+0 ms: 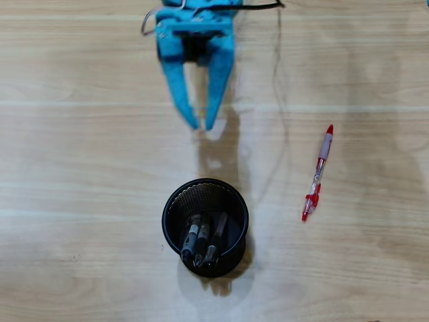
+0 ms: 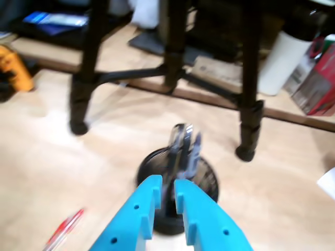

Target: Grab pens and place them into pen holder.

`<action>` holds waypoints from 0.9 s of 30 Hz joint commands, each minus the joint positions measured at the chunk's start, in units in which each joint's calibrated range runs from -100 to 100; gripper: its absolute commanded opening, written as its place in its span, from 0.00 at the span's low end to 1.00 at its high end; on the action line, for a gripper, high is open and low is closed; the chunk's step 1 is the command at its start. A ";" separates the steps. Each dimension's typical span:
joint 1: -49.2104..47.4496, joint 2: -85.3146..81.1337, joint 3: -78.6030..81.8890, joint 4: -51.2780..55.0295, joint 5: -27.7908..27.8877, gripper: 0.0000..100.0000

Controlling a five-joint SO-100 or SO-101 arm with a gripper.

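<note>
The pen holder (image 1: 169, 204), a round black mesh cup, stands on the wooden table near the front middle of the overhead view. Three black-and-clear pens (image 1: 202, 243) lean inside it. A red pen (image 1: 318, 173) lies on the table to the right of the cup. My blue gripper (image 1: 202, 127) hangs behind the cup, its tips pointing at it, jaws a narrow gap apart with nothing between them. In the wrist view the gripper (image 2: 167, 184) frames the holder (image 2: 208, 177) and its pens (image 2: 183, 142), and the red pen (image 2: 64, 231) shows at lower left.
A thin dark cable (image 1: 277, 67) trails over the table right of the arm. In the wrist view, black furniture legs (image 2: 84, 78) stand beyond the table, with a white container (image 2: 282, 60) and boxes at right and an orange tool (image 2: 13, 70) at left.
</note>
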 commanded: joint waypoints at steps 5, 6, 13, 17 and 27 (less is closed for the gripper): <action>-9.94 -17.27 5.79 21.81 0.05 0.02; -11.48 -18.28 6.87 22.67 0.05 0.02; -19.47 -21.30 14.08 22.76 -1.58 0.02; -23.74 -19.37 14.26 22.76 -5.95 0.02; -31.54 -2.32 10.38 12.68 -13.16 0.02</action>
